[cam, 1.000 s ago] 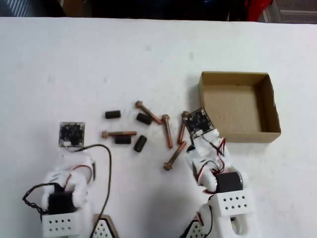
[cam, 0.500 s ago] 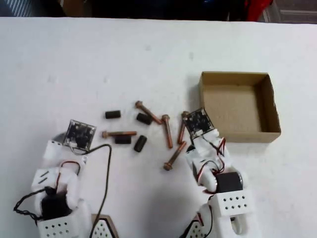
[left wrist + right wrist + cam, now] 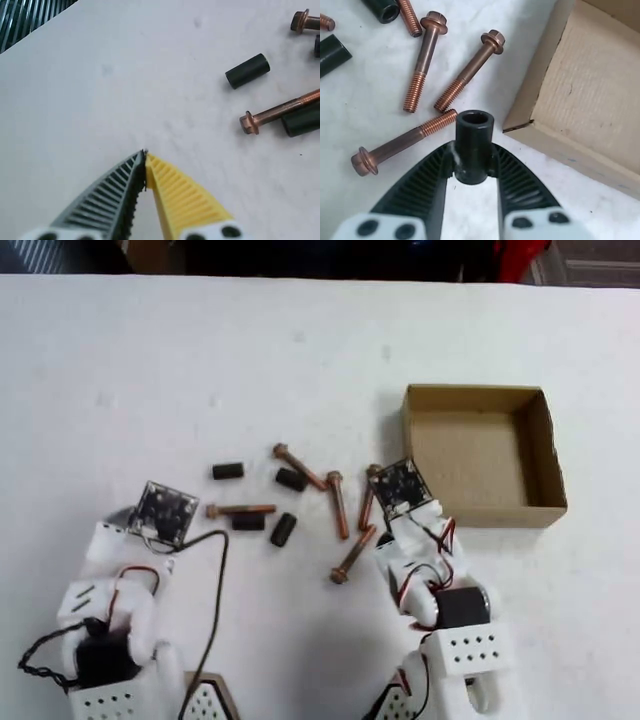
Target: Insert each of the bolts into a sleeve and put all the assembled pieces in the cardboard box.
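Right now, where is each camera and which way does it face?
High view: fixed overhead, looking down on table, bolts, cardboard box; left arm, right arm show.
Left wrist view: on left arm, facing the table past the shut left gripper.
Right wrist view: on right arm, facing bolts past the right gripper holding a sleeve.
High and right wrist views share the cardboard box.

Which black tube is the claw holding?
The sleeve pinched in the right claw, near the cardboard box. The other sleeves lie loose on the table.
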`<move>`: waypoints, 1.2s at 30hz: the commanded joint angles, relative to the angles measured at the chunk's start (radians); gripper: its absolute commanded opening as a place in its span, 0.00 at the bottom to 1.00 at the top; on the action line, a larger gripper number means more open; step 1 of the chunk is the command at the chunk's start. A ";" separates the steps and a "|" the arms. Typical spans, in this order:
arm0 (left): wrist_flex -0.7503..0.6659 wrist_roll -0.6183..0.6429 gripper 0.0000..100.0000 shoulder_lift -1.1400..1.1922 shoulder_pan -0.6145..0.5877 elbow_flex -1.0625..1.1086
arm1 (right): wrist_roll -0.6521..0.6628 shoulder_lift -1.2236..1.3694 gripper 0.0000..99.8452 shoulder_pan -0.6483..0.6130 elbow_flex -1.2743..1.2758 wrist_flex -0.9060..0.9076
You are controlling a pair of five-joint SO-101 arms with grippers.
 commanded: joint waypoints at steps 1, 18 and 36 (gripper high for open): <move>-0.017 -0.006 0.02 0.202 0.016 -0.173 | -0.011 -0.016 0.02 -0.001 -0.009 -0.025; 0.043 -0.284 0.02 1.477 0.219 -0.816 | -0.011 -0.016 0.02 -0.001 -0.009 -0.025; 0.532 -0.620 0.10 1.925 0.377 -1.402 | -0.006 -0.016 0.02 -0.001 0.006 -0.025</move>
